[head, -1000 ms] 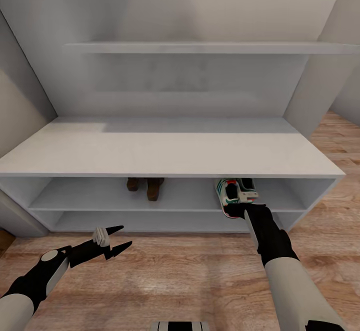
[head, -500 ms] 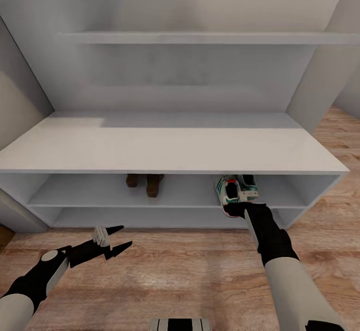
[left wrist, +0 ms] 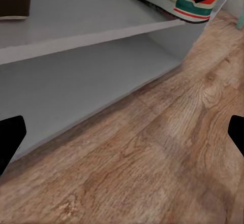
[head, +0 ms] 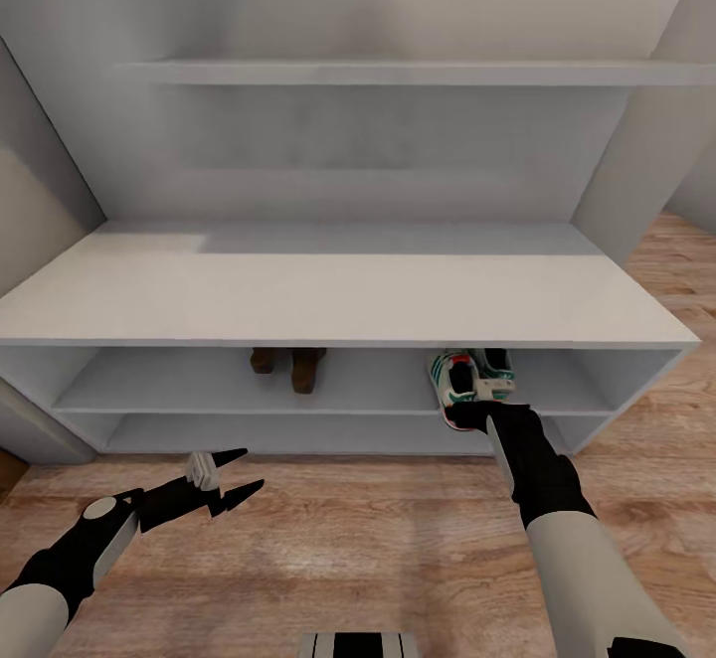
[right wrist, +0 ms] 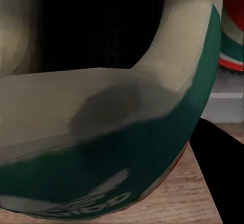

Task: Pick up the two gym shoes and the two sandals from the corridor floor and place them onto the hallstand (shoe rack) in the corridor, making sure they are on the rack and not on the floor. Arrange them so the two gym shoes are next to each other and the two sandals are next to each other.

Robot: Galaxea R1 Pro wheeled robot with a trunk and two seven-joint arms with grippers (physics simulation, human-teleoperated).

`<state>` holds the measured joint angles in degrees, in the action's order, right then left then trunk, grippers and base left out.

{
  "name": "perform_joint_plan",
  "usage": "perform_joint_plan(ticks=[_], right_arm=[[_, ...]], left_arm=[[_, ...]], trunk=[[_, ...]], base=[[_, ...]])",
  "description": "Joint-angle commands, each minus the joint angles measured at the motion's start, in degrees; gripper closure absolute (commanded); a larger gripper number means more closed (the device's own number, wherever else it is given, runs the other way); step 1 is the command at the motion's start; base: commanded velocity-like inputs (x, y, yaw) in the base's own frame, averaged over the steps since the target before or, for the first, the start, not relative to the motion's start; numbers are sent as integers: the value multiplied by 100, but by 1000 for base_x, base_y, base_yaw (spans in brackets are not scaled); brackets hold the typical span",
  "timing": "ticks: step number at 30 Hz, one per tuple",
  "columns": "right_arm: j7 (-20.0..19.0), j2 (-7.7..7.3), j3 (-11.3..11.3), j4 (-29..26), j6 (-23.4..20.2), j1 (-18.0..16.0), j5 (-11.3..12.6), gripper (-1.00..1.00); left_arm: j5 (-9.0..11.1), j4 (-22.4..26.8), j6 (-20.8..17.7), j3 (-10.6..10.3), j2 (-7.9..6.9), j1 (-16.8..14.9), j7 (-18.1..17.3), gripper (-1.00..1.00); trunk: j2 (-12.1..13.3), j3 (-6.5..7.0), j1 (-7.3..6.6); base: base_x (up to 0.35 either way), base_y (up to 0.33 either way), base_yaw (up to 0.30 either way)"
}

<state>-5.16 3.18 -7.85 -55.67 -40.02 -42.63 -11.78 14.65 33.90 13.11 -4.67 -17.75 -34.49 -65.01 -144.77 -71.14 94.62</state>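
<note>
Change since a second ago: your body has moved slightly, carrying head and arms together, so the wall shelf point(head: 398, 73) sits higher in the head view; the arms stay put in that view but have shifted slightly against the rack.
Meaning for the task: you appear to be at the last placement, with nothing visible on the corridor floor point(head: 348, 539) in front of the unit.
Right gripper point(head: 487, 410): at the heel of the nearer gym shoe point(head: 457, 388), which lies on the upper open tier of the hallstand point(head: 338, 295); its heel collar looms close in the wrist view point(right wrist: 101, 132). Whether the fingers clamp it or have let go, you cannot tell.
Second gym shoe point(head: 494, 367): just beside the first, toward the right end of the same tier.
Sandals point(head: 288, 368): side by side on that tier, well left of the sneakers.
Left gripper point(head: 237, 471): fingers apart, empty, over the floor before the lower tier.
</note>
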Motion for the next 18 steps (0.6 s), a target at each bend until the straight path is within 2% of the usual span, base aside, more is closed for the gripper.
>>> perform_joint_plan(ticks=[1, 4, 12, 18], right_arm=[[-49, 7, -24, 74, -23, 0, -79, 100], [-47, 7, -24, 74, -23, 0, -79, 100], [-49, 7, -24, 74, -23, 0, -79, 100], [-48, 7, -24, 74, -23, 0, -79, 100]], left_arm=[[43, -6, 34, -42, 3, -5, 6, -100], [39, -6, 34, -43, 21, -5, 9, -100], [38, -6, 34, -43, 26, -5, 8, -100], [38, -6, 34, -43, 26, -5, 9, -100]], trunk=[[-1, -5, 2], [-1, -5, 2], [-1, -5, 2], [-1, -5, 2]], base=[[214, 109, 0], [229, 115, 0], [55, 14, 0], [268, 0, 0]])
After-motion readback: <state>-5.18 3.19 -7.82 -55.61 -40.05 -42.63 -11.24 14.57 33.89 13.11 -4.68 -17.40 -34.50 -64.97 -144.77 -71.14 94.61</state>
